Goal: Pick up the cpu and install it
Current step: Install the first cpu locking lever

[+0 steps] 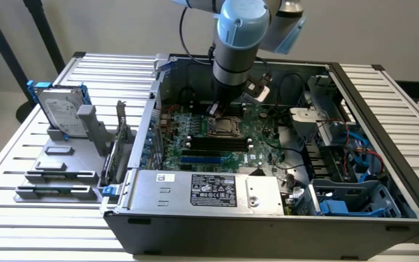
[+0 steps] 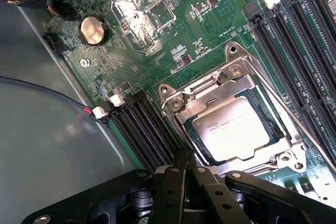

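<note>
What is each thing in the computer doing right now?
cpu: lying flat in its socket.
socket frame: down around the cpu.
tool: shut, holding nothing, beside the socket.
computer case: side open.
hard drive: standing upright in the grey holder outside.

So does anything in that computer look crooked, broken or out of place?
Nothing stands out. The cpu lies flat and square in its socket frame on the motherboard. The pincer, shut and empty, hangs just above the socket's edge. No damage or loose parts show.
</note>
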### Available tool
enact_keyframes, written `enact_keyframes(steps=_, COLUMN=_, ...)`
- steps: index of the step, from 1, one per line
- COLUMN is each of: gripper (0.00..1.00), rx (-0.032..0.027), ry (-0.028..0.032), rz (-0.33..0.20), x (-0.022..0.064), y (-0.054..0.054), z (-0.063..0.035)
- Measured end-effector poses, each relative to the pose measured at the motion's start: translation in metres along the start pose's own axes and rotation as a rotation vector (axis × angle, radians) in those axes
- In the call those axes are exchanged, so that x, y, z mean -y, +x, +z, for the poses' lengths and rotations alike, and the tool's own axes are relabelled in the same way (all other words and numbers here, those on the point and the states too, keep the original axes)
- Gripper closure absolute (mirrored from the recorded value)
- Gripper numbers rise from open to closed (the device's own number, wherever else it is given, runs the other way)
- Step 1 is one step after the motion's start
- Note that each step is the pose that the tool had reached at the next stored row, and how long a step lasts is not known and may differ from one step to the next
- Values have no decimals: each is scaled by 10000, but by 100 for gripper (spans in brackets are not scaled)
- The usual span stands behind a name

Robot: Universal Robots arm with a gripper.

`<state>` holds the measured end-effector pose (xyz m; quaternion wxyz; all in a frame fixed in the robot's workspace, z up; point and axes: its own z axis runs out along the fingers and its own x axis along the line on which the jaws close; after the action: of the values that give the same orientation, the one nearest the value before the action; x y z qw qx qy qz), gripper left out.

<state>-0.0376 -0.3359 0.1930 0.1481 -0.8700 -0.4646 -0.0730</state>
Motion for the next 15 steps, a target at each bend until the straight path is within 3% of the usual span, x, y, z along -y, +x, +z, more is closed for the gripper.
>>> enact_keyframes(steps=11, gripper=89, rx=8, ry=8, rz=-32, x=-133, y=87, z=4)
enact_keyframes(steps=15, gripper=89, rx=2, ry=11, rz=-31, x=-144, y=93, z=5)
